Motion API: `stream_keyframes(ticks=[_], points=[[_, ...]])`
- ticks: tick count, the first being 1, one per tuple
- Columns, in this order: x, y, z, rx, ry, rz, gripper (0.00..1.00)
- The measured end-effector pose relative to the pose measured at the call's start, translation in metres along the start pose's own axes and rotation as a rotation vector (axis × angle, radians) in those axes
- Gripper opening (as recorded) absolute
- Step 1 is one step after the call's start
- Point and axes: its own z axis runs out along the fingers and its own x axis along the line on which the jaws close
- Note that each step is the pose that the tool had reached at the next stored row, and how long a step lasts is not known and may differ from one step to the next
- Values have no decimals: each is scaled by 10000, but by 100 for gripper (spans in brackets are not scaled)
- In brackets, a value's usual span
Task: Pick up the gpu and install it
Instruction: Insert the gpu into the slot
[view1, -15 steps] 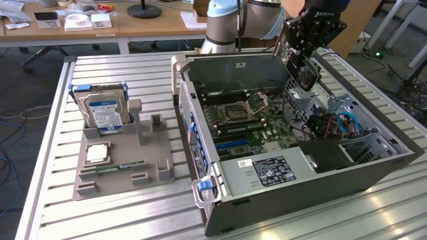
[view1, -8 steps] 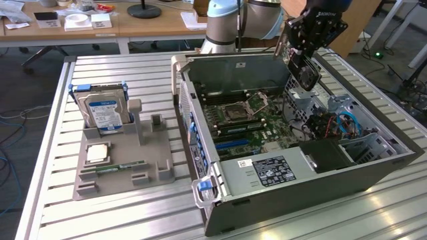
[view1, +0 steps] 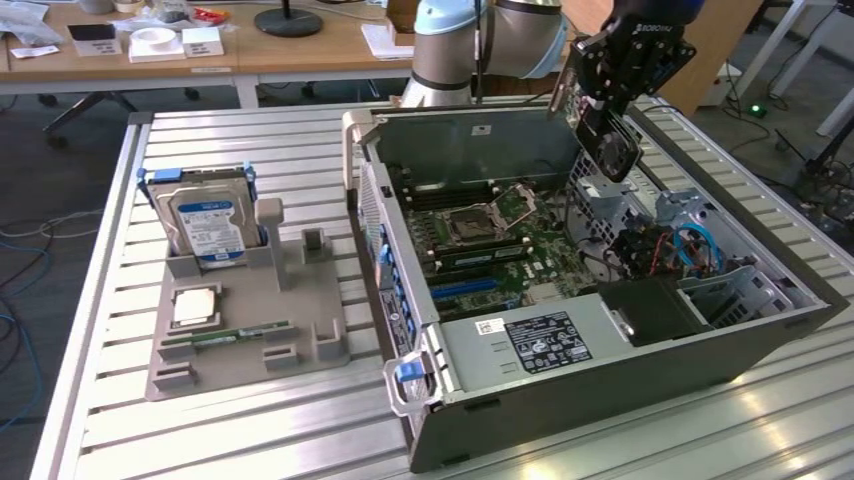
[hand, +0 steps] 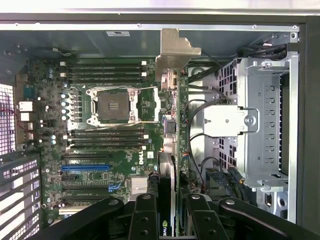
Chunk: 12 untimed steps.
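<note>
**Item record: gpu in the tool, over the open computer case**

**Tool** (view1: 601, 103) (hand: 170, 221): black, two-fingered, on the Universal Robots arm (view1: 454, 40). It is clamped on the gpu, with one finger on each face of the card.

**Gpu** (view1: 610, 148) (hand: 168, 155): dark expansion card, held upright on edge. In the exterior view its round fan faces the camera. The card hangs below the tool at the far end of the case, above the interior and clear of the boards below. In the wrist view it is seen edge-on, with its metal bracket (hand: 176, 50) at the end away from the tool. There it runs between the CPU socket and the drive cage. Whether it touches any slot cannot be told.

**Computer case** (view1: 747, 335): tower laid on its side with the side panel off and the interior open upward.

**Motherboard** (view1: 514, 245) (hand: 115, 167): green, lying in the case floor. It carries an empty CPU socket (view1: 474, 225) (hand: 111, 105), dark memory slots on both sides of the socket, and one blue slot (hand: 85, 167).

**Drive cage** (hand: 265, 120): bare metal, beside the motherboard.

**Parts holder** (view1: 254, 345): grey, on the counter (view1: 200, 445) at the exterior view's left, well apart from the tool. It holds:
- a blue-labelled hard drive (view1: 207, 222), standing upright
- a processor chip (view1: 194, 305), lying flat
- a narrow green RAM stick (view1: 247, 333), standing on its long edge
</note>
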Motion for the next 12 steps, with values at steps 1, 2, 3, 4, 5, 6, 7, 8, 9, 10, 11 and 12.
stream_keyframes(ticks=[1, 2, 3, 4, 5, 6, 7, 8, 9, 10, 11, 12], points=[[0, 0, 0, 0, 0, 0, 26], [0, 0, 0, 0, 0, 0, 26], [0, 0, 0, 0, 0, 0, 26], [0, 0, 0, 0, 0, 0, 26], [0, 0, 0, 0, 0, 0, 26], [0, 0, 0, 0, 0, 0, 26], [0, 0, 0, 1, -1, 0, 26], [0, 0, 0, 1, 0, 0, 26], [0, 0, 0, 0, 0, 0, 26], [0, 0, 0, 0, 0, 0, 26], [0, 0, 0, 0, 0, 0, 26], [0, 0, 0, 1, 0, -4, 26]])
